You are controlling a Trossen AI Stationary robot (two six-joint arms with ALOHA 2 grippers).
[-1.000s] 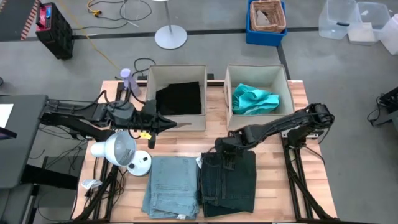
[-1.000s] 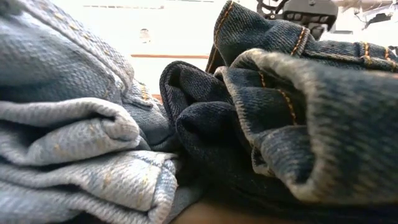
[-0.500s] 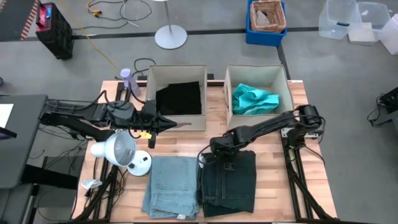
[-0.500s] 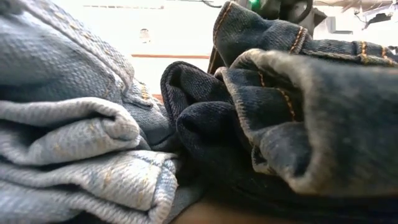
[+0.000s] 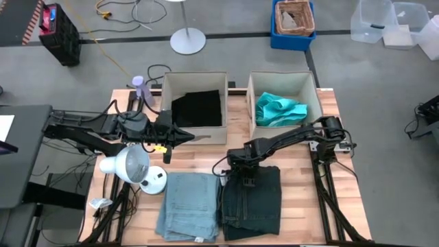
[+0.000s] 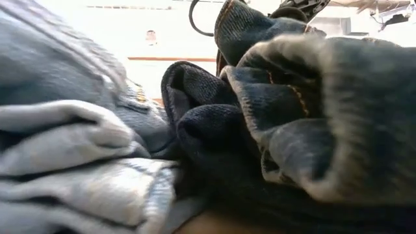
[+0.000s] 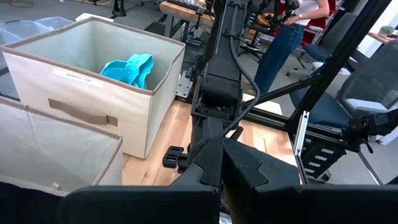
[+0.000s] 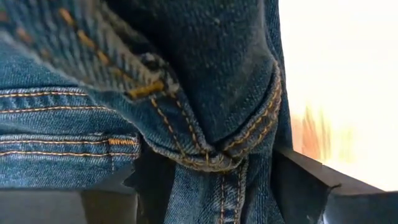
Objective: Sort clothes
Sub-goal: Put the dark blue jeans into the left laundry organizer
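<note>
The dark jeans [image 5: 252, 202] lie folded at the front of the worktop [image 5: 309, 206], touching the light blue jeans [image 5: 188, 206] on their left side. The right gripper [image 5: 241, 173] is down on the far edge of the dark jeans; in the right wrist view its fingers [image 8: 305, 186] stand wide apart with a bunched seam of the denim [image 8: 205, 93] between them, not pinched. At the back of the worktop stand two beige fabric boxes: the left box [image 5: 193, 134] holds the black cloth [image 5: 199, 108], the right box [image 5: 281, 79] holds the teal shirt [image 5: 280, 110]. The left gripper [image 5: 185, 137] hovers just in front of the left box, holding nothing; its fingers are shut. A white lamp [image 5: 127, 167] sits at the left edge.
</note>
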